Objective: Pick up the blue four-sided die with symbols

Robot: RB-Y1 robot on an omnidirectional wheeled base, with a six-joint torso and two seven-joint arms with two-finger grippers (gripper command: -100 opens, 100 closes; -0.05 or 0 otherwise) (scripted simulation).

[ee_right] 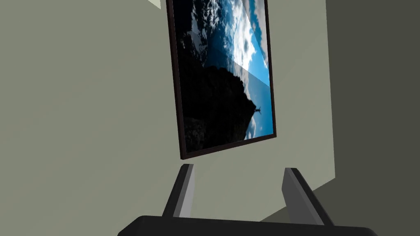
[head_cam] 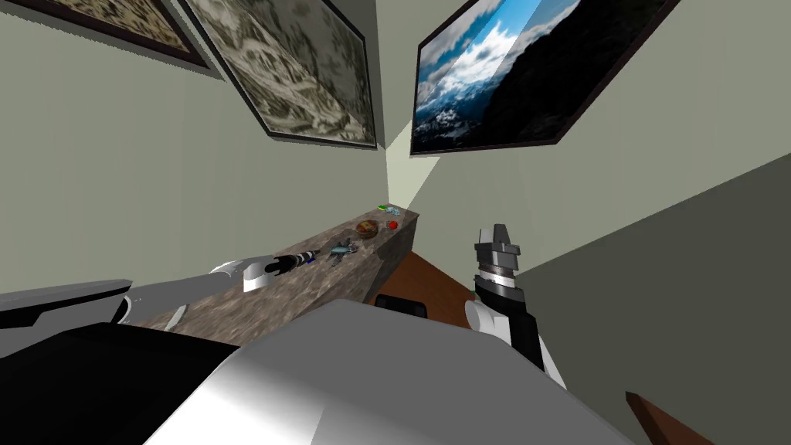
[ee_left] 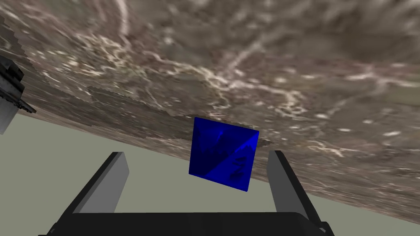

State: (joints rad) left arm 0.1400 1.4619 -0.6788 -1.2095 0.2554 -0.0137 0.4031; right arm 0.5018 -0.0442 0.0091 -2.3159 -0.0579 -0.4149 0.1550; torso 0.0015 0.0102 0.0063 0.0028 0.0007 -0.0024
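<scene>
Left gripper [ee_left: 197,152] spread wide, fingers on either side of the blue die [ee_left: 223,157], neither touching it. Die rests on the marbled brown counter [ee_left: 246,61], close to its edge, with a pale grey-green surface beyond.

Risk, as I judge it: die sits nearer one finger than the other, so that finger would likely strike first and shove it. Slanted faces could let it squirt out, perhaps over the edge. Centre before closing.

Nothing held yet. Right gripper [ee_right: 238,168] raised at my side, also spread, empty.
</scene>
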